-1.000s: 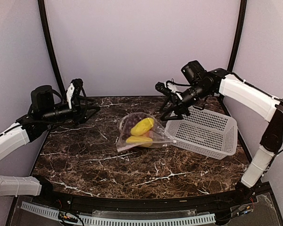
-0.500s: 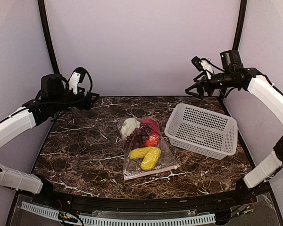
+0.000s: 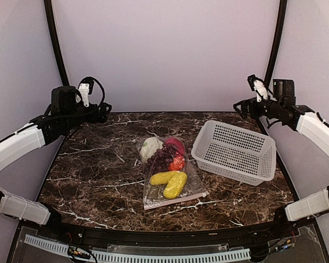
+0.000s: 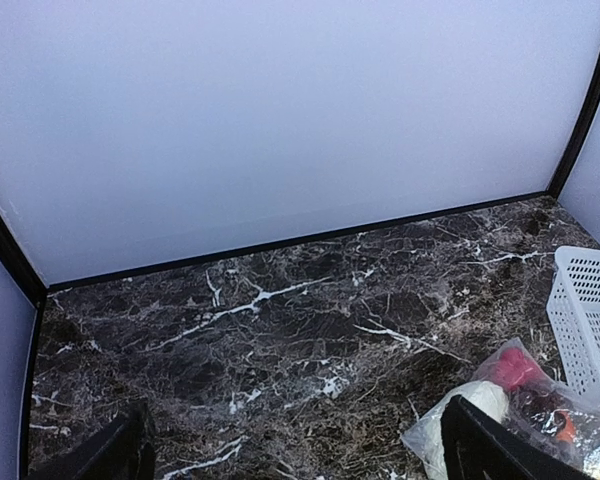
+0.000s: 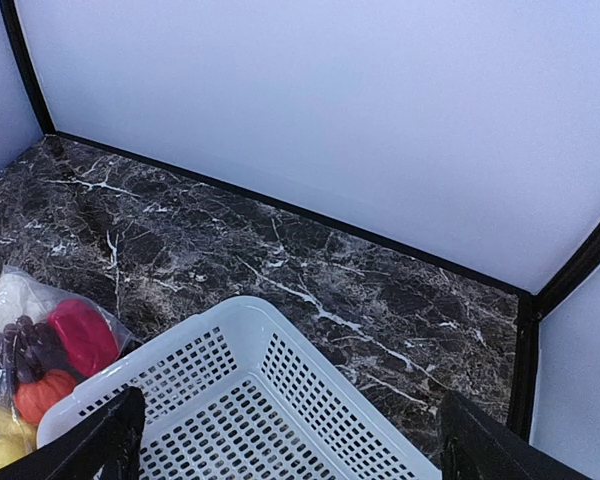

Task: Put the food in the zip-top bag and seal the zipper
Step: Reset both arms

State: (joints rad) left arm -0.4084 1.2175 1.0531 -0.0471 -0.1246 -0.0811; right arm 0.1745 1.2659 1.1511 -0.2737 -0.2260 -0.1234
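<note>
The zip-top bag [image 3: 151, 195] lies flat mid-desk [image 3: 93, 181] with the food [image 3: 165, 164] inside and its zipper [image 3: 175, 200] toward the near edge. The white basket [image 3: 236, 152] sits just beside it on the right. The left end effector [image 3: 104, 111] and right end effector [image 3: 241, 107] hang near the back corners, fingers apart, gripping nothing.

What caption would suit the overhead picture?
Zip-top bag of food lies beside the basket; left gripper and right gripper hover open.
</note>
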